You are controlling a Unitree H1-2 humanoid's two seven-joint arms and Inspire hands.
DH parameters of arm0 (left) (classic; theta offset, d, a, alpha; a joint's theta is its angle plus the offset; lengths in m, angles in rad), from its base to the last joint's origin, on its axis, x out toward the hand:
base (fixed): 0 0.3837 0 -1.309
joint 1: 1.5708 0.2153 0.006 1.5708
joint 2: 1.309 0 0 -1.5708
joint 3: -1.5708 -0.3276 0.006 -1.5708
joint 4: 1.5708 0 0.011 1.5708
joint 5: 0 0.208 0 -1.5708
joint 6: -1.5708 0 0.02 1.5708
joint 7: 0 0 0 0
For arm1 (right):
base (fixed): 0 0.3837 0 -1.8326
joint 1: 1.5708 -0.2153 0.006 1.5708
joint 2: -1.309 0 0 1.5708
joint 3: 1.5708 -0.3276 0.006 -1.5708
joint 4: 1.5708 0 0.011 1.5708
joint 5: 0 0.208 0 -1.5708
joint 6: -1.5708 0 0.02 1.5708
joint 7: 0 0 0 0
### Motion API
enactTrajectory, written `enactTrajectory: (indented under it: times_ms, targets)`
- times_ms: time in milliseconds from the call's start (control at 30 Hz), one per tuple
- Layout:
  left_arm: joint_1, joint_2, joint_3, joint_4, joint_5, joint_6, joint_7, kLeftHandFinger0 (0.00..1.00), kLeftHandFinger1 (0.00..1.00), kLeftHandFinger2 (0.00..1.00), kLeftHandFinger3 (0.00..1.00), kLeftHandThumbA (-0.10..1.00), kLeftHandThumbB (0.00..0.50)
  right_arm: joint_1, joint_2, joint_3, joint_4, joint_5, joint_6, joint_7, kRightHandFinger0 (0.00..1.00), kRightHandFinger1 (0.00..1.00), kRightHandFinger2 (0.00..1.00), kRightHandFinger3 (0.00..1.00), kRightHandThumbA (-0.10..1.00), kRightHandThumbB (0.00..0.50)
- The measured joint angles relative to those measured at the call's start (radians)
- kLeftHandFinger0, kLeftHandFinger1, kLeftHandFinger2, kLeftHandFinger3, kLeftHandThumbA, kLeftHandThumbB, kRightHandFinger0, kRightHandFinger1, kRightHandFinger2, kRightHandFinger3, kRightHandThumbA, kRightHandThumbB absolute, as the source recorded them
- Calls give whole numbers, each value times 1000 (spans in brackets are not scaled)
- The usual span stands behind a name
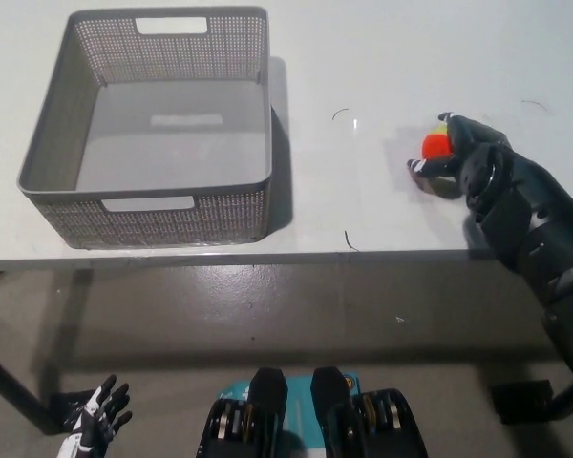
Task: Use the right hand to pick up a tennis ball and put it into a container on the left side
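Note:
An orange and yellow-green tennis ball lies on the white table at the right. My black right hand covers it from the right with fingers curled round it; only the ball's left part shows. Whether the ball is off the table I cannot tell. The grey mesh container stands empty at the table's left. My white left hand hangs low at the bottom left, below the table, its fingers spread.
The table's front edge runs across the picture at mid height, with grey floor below it. A bare stretch of table lies between the container and the ball. A dark table leg crosses the lower left.

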Motion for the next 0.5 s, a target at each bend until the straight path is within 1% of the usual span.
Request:
enactTrajectory:
  times_ms: [33,67,100,133,167,200,233,267,300,367,400,433,467,500]
  targets:
    - [-2,0,1,0,0,0,-1,1000,1000,1000,1000,968,210,5,0,0,0,0,-6,-27,10,72,214,620,-99,263]
    - [-3,0,1,0,0,0,-2,1000,1000,1000,1000,968,207,9,0,-2,0,1,-10,-41,0,17,132,283,-100,228]
    - [-6,0,1,0,0,0,-2,1000,1000,1000,1000,968,206,17,1,-4,0,1,-20,-67,0,10,154,245,-100,201]
    - [-7,0,1,0,0,0,-2,1000,1000,1000,1000,971,206,24,1,-6,0,2,-29,-92,0,61,245,371,-100,199]
    - [-7,0,2,0,-1,0,-2,1000,1000,1000,1000,973,205,28,0,-10,0,3,-39,-116,0,45,273,371,-100,195]
    - [-8,1,2,0,-1,0,-3,1000,1000,1000,1000,974,206,31,0,-15,0,4,-50,-137,1,78,358,427,-100,187]
    - [-8,1,2,0,-1,0,-3,1000,1000,1000,1000,969,213,35,0,-19,0,6,-58,-155,1,105,410,434,-100,190]
    - [-8,1,2,0,-1,0,-3,1000,1000,1000,1000,967,214,38,0,-23,0,7,-65,-170,0,117,431,424,-100,188]
    - [-9,2,2,-2,-2,2,-4,1000,1000,1000,1000,969,215,43,0,-32,0,11,-79,-198,3,129,444,386,-100,189]
    - [-10,3,3,-5,-3,3,-5,1000,1000,1000,1000,968,208,51,1,-45,0,16,-97,-228,0,107,436,339,-100,182]
    - [-12,5,4,-5,-3,3,-6,1000,1000,1000,1000,967,207,55,2,-54,1,20,-108,-246,0,103,458,339,-100,181]
    - [-13,6,4,-6,-4,3,-7,1000,1000,1000,1000,961,207,59,3,-64,2,27,-119,-262,0,73,498,334,-100,170]
    - [-15,7,5,-6,-5,3,-7,1000,1000,1000,1000,962,207,61,4,-72,3,34,-129,-276,0,65,578,378,-100,167]
    - [-17,8,5,-6,-6,3,-7,1000,1000,1000,1000,962,206,63,5,-78,3,38,-138,-287,0,101,626,415,-100,166]
